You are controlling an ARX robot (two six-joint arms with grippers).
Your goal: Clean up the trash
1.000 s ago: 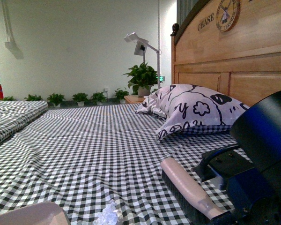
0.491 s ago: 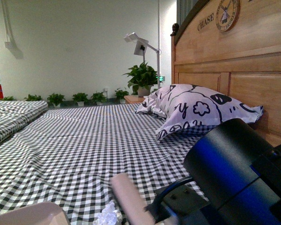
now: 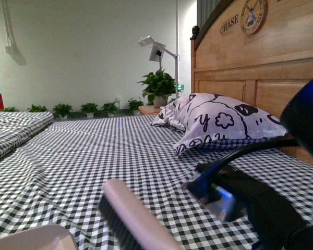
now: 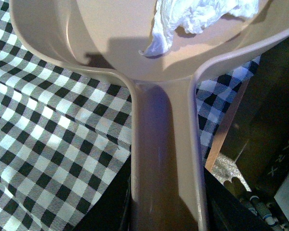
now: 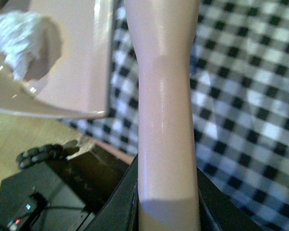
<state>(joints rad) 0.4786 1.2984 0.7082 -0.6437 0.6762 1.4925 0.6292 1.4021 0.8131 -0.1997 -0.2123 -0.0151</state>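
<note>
Tissue in dustpan is out of front view.

Dustpan (image 4: 111,43) is looking like smooth pinkish-beige plastic, semi-glossy, catching soft highlights. Brush handle (image 5: 166,110) is showing the same smooth plastic, shinier, with light streaks along it. Crumpled tissue (image 4: 197,17) is reading as thin white paper, matt and wrinkled. Checked bedsheet (image 3: 94,156) is looking like woven cloth, matt, creased. Pillow (image 3: 219,122) is appearing as soft printed fabric. Headboard (image 3: 261,57) is showing varnished wood, light satin sheen.
</note>
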